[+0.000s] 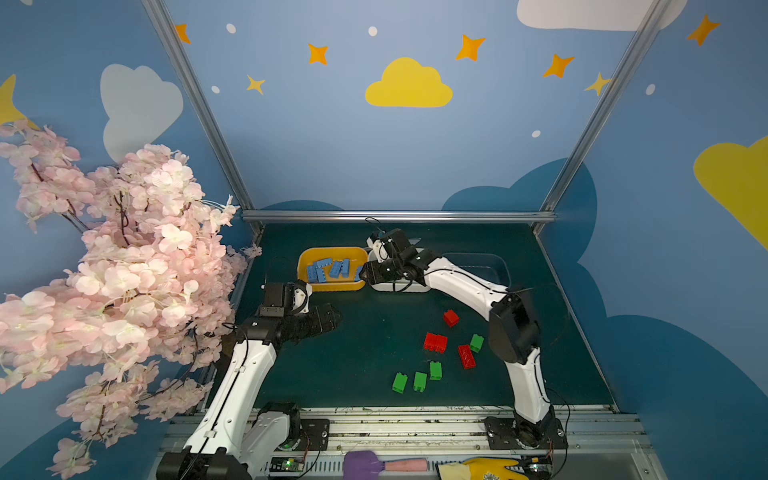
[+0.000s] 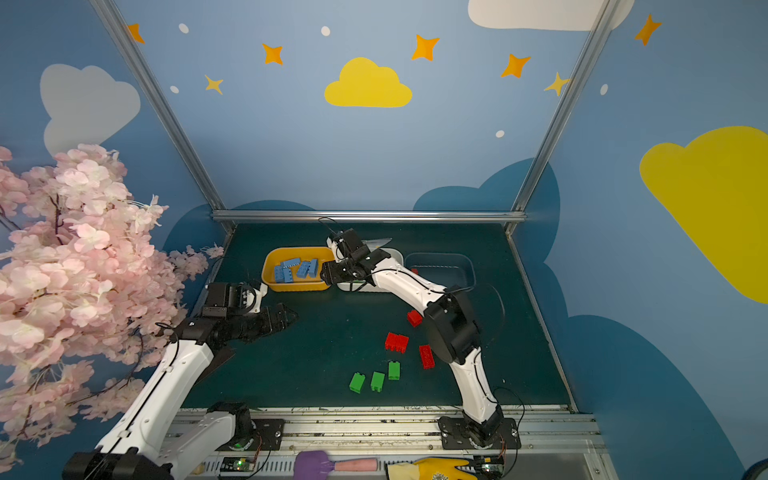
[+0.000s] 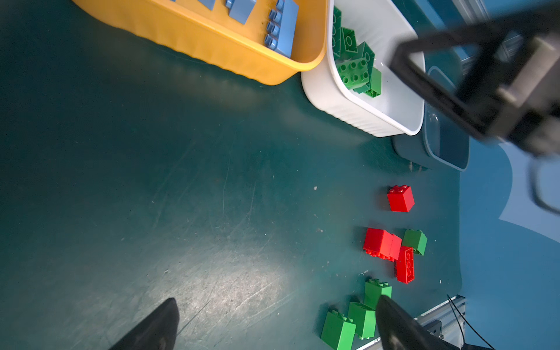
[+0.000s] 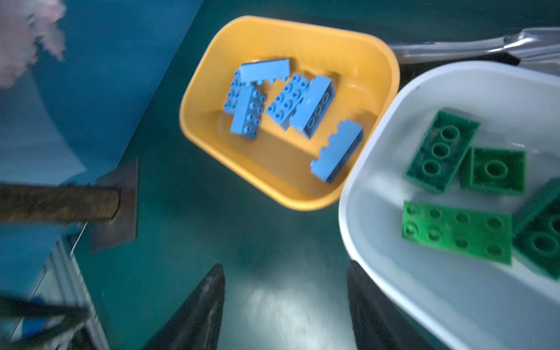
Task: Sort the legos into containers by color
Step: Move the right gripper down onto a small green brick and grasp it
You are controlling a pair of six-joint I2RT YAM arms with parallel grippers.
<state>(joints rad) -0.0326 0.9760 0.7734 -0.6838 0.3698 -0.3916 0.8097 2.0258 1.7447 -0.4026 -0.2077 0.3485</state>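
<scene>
**A:** What is the right claw (image 4: 285, 272) holding?

**B:** Nothing. Its jaws stand apart and empty, low at the seam where the yellow-orange plastic tub (image 4: 272, 39) meets the white plastic tub (image 4: 454, 91). The left claw (image 3: 277, 303) is spread wide too, over bare counter (image 1: 361, 353) on the left.

**A:** So what comes next?

**B:** I'd judge it is between bricks. The light blue studded bricks (image 4: 313, 106) fill the yellow tub, and green bricks (image 4: 454, 233) lie in the white one. It should rise clear of the rims before swinging back. The lone red cube brick (image 1: 451, 318) stands apart on the far side of the loose bricks, so take that first for the dark translucent blue-grey tub (image 3: 448, 151) at far right.

**A:** And the long red brick (image 1: 466, 356)?

**B:** Its long axis runs roughly near to far, and it seems to lie on its side. Close across its narrow width, because a small green brick (image 1: 476, 343) sits just beside it.
</scene>
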